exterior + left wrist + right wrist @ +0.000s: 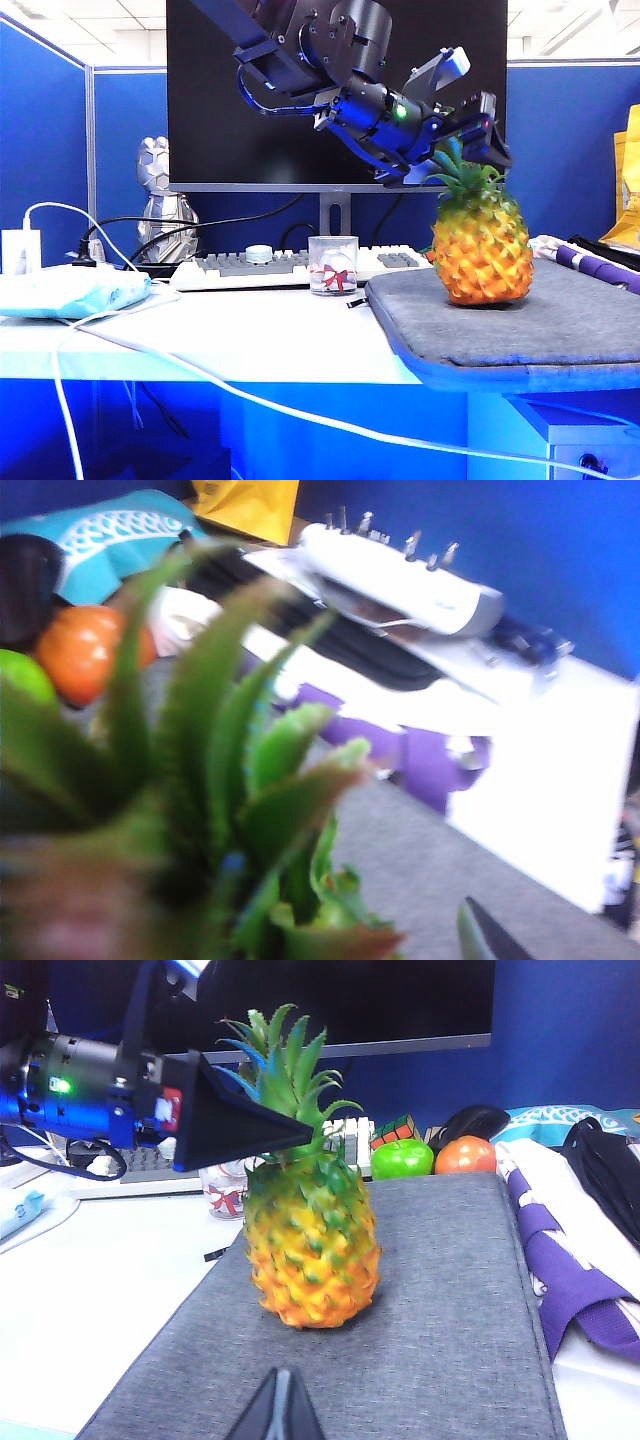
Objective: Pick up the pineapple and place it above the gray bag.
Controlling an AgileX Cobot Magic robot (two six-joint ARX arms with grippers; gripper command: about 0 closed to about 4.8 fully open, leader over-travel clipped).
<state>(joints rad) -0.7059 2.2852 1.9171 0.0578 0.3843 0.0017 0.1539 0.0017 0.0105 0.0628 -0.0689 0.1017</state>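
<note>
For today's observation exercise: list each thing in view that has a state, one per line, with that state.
Pineapple: upright on the gray bag, not held.
Gray bag: flat on the table, pineapple on it.
Left gripper: at the pineapple's crown, jaws open.
Right gripper: low over the bag's near edge, short of the pineapple; jaws shut.
Glass: upright by the keyboard.

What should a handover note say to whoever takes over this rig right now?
Left hand: open, up at the leaf crown of the pineapple, not gripping.
Right hand: only a dark tip shows, jaws shut; low over the gray bag's near edge, facing the pineapple.
Pineapple: upright on the gray bag.
Done: the pineapple is on the bag.
Left: let the left hand finish its move at the crown, then probably back it away.
</note>
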